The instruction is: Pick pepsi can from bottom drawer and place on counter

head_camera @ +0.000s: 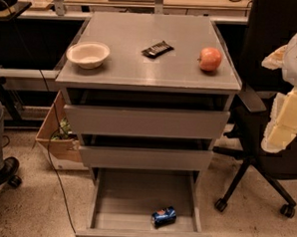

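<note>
1. Gripper [288, 115] hangs raised at the right of the cabinet, higher than the counter top and well apart from the pepsi can [164, 216]. Whether it is spread or closed, I cannot tell from here.
2. Pepsi can lies on its side in the open bottom drawer [134, 199], right of centre and just behind the front wall.
3. Its long axis runs nearly across the drawer, left to right, with the right end angled slightly toward the back. Which end is the top I cannot tell.
4. A good reach, to my eye, drops straight down in front of the middle drawer and closes across the round body, not the ends; a can on its side may roll.
5. Counter [141, 72] carries a bowl [88, 54], a snack bar [157, 49] and a red fruit [210, 59]. The front middle looks the likely landing spot.
</note>
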